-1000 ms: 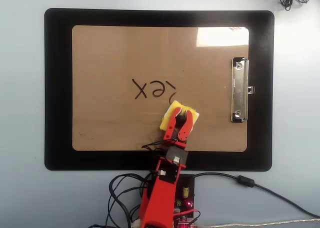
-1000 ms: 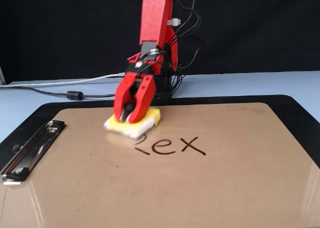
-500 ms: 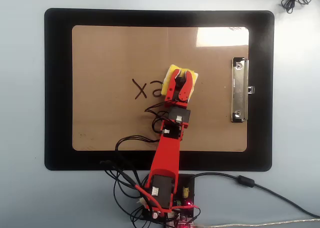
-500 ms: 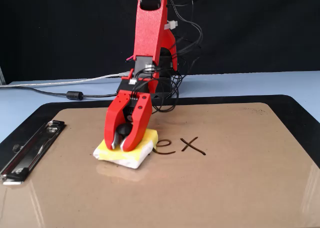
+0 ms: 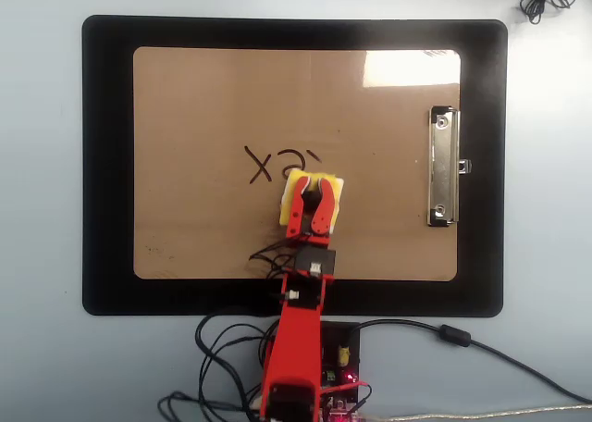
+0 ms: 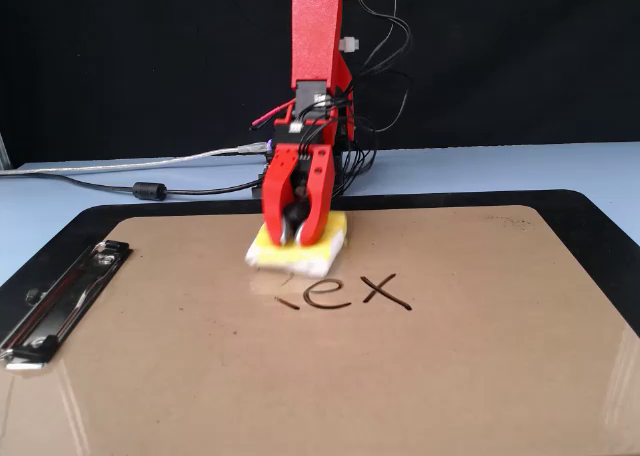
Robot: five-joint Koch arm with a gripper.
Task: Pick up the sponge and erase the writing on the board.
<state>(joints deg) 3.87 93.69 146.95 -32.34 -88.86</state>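
Gripper [image 5: 310, 186] from overhead sits clamped on the sponge [image 5: 326, 183], jaws closed around its middle, pressing it flat on the board [image 5: 203, 89]. The writing [image 5: 268, 164] lies just beyond the fingertips and off to their left, its nearest letter mostly wiped. In the fixed view the gripper [image 6: 297, 237] points straight down, the sponge [image 6: 325, 253] beneath it, the writing [image 6: 350, 293] just in front.

My light blue table [image 5: 55, 366] carries a black mat [image 5: 106, 163] with the board on it, my arm's base [image 5: 338, 362] at the mat's near edge, and cables [image 5: 481, 348] trailing right in the overhead view.
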